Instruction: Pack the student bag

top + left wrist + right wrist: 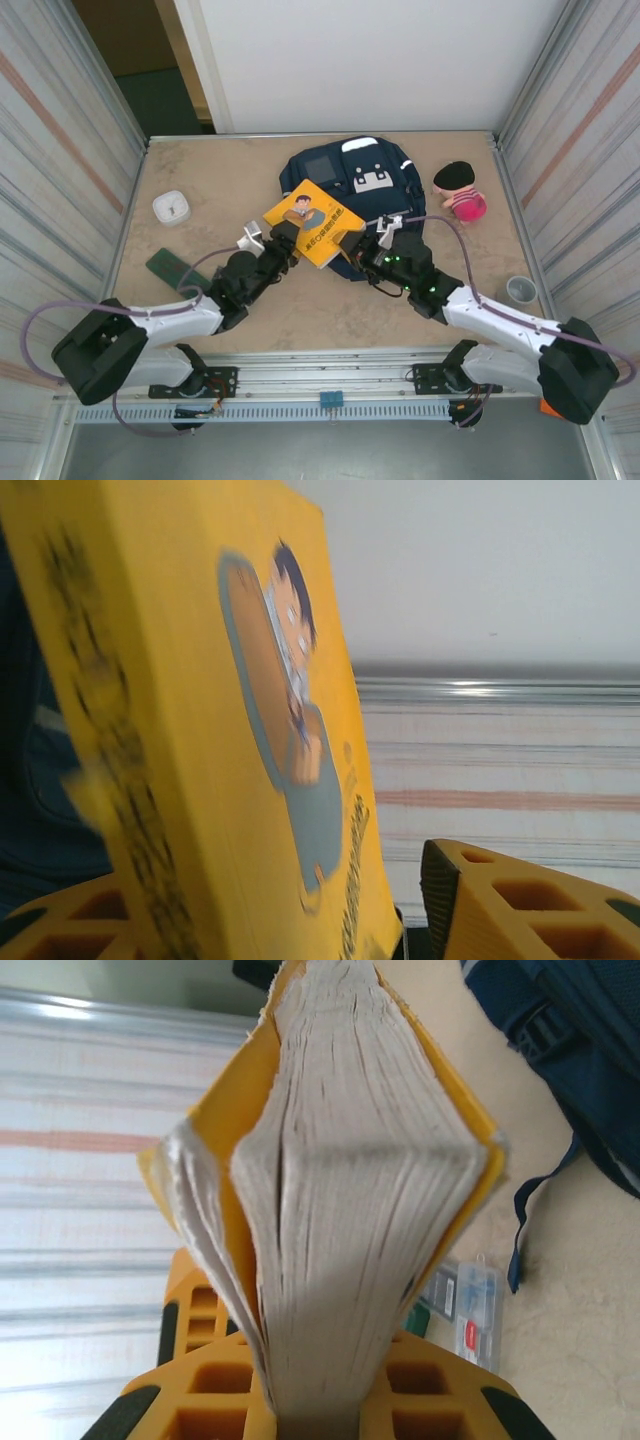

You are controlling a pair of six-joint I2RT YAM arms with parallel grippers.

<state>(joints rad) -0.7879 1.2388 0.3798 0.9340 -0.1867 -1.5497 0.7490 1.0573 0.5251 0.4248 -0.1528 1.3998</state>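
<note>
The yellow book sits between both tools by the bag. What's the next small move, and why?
Probably close the left tool on the yellow book: one of its fingers stands clear of the cover, while the right tool pinches the page edge.

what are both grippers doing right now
left gripper: open, fingers loose on either side of the book
right gripper: shut on the book
</note>
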